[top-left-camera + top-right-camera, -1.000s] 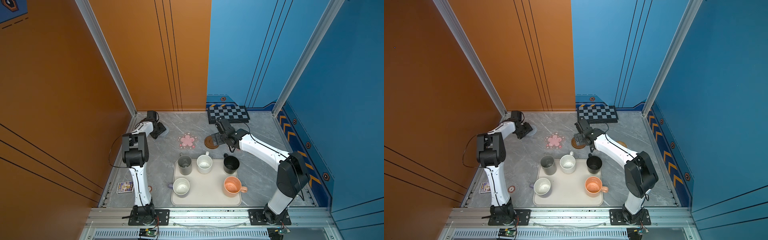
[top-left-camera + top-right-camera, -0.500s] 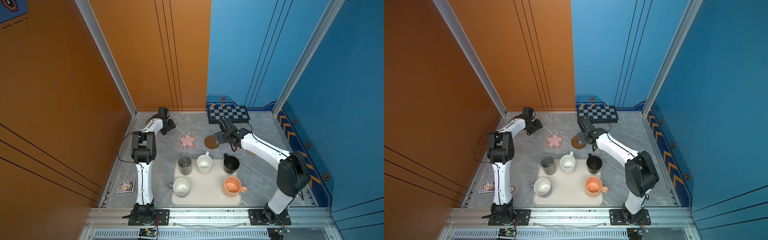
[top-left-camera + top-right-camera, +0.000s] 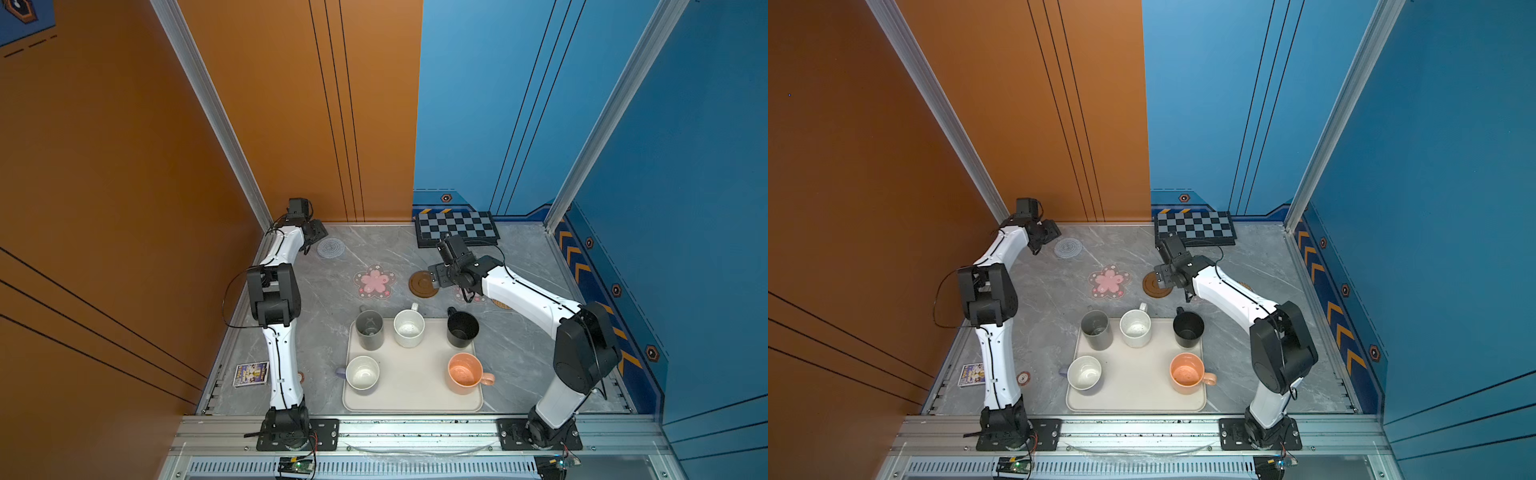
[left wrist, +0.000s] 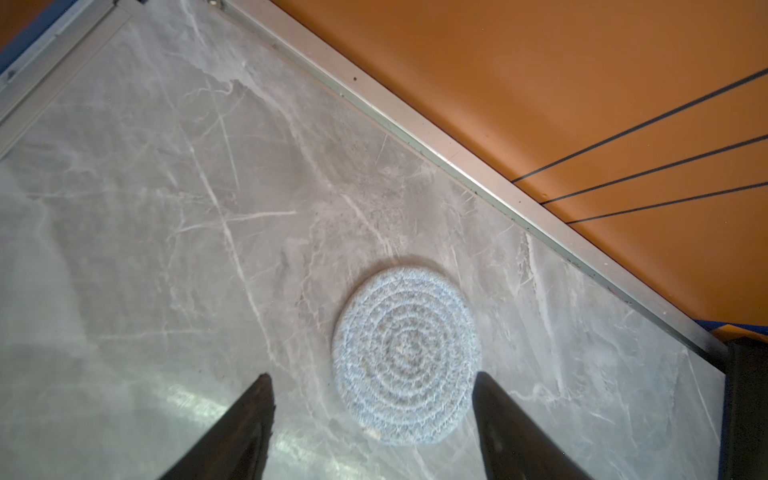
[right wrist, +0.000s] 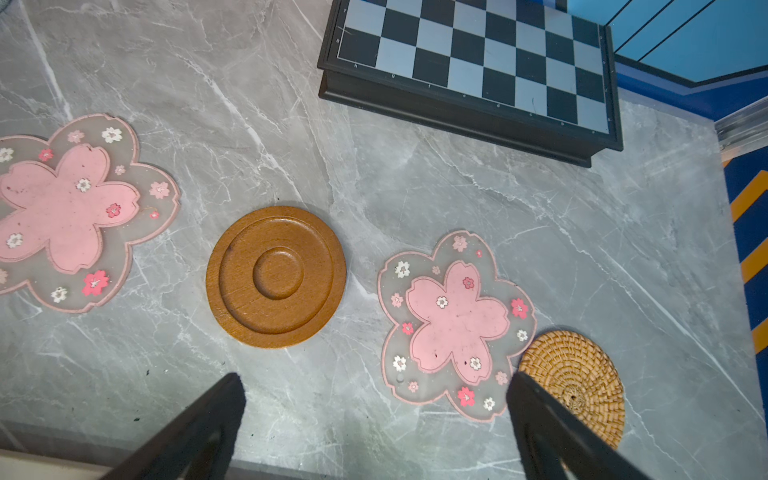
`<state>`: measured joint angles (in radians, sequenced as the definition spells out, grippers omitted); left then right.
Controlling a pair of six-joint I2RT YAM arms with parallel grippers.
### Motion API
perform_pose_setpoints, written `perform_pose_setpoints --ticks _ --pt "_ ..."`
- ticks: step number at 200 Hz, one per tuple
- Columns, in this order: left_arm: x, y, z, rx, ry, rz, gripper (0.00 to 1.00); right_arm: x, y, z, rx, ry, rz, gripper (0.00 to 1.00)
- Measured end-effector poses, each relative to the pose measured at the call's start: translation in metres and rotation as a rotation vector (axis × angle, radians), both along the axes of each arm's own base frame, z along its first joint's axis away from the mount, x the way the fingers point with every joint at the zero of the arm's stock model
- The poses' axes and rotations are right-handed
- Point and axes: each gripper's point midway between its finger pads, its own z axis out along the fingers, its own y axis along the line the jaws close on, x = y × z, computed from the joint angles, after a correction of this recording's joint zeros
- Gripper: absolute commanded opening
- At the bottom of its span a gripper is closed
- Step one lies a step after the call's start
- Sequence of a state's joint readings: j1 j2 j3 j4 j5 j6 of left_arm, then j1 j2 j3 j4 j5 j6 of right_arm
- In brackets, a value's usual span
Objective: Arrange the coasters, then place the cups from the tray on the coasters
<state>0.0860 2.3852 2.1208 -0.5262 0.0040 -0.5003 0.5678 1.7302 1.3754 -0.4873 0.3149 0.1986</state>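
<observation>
Your left pincer is spread with nothing in it. It hangs low over the grey-blue knitted coaster, which lies flat at the far left corner of the counter.

Your right pincer is spread wide too and empty. It is above the row: flower coaster, brown disc, second flower coaster, rattan coaster. The rattan one sits right against the second flower, touching or nearly. The chequered board is behind them, leave it.

All five are on the tray: grey cup, speckled white cup, black cup, peach cup, lavender cup.

Handling, my read:
- **Knitted coaster:** soft, floppy, light. Pinch its rim and expect droop.
- **Flower mats:** thin and probably slick, hard to get under. You may do better sliding than lifting.
- **Brown disc:** stiff, and its raised rim gives you an edge.
- **Cups:** rigid, breakable, heavier. Take the wall at the lip or the handle and squeeze firmly.
</observation>
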Motion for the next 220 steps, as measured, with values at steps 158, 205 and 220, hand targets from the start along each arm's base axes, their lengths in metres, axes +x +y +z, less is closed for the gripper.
perform_pose_setpoints --ticks 158,205,220 --pt "0.023 -0.025 -0.056 -0.084 0.041 -0.057 0.79 0.004 0.000 -0.017 0.000 0.036 0.001 0.99" --pt "0.026 -0.051 -0.055 -0.139 0.032 -0.123 0.78 0.002 -0.004 -0.023 -0.006 0.046 -0.005 0.99" --pt "0.025 -0.063 -0.055 -0.149 0.034 -0.144 0.78 0.001 -0.007 -0.026 -0.011 0.054 -0.010 0.99"
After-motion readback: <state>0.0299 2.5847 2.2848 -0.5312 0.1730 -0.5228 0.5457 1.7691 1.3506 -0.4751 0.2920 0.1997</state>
